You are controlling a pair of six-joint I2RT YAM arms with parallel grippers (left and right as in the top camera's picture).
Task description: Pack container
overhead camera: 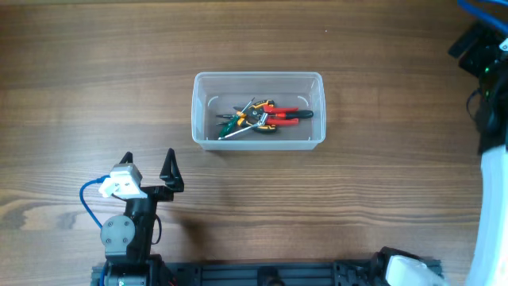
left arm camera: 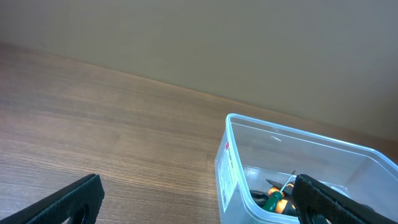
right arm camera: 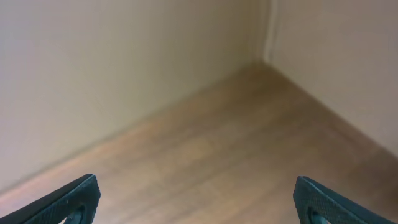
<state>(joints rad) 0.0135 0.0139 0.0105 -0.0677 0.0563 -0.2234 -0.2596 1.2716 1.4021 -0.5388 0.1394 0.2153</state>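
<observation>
The clear plastic container (overhead camera: 259, 79) stands at the table's middle and holds several hand tools (overhead camera: 262, 117) with red, orange and green handles. In the left wrist view the container (left arm camera: 231, 163) is at the lower right with a green-handled screwdriver (left arm camera: 274, 200) inside. My left gripper (overhead camera: 148, 164) is open and empty, near the front left, well short of the container. In its own view the left gripper (left arm camera: 199, 202) has its fingers wide apart. My right gripper (right arm camera: 198, 200) is open and empty over bare wood; in the overhead view the right arm (overhead camera: 488, 56) shows, at the right edge.
Brown wooden table (overhead camera: 95, 79) all round the container. A beige wall stands behind the table in both wrist views. The arm bases and a black rail (overhead camera: 262, 275) run along the front edge.
</observation>
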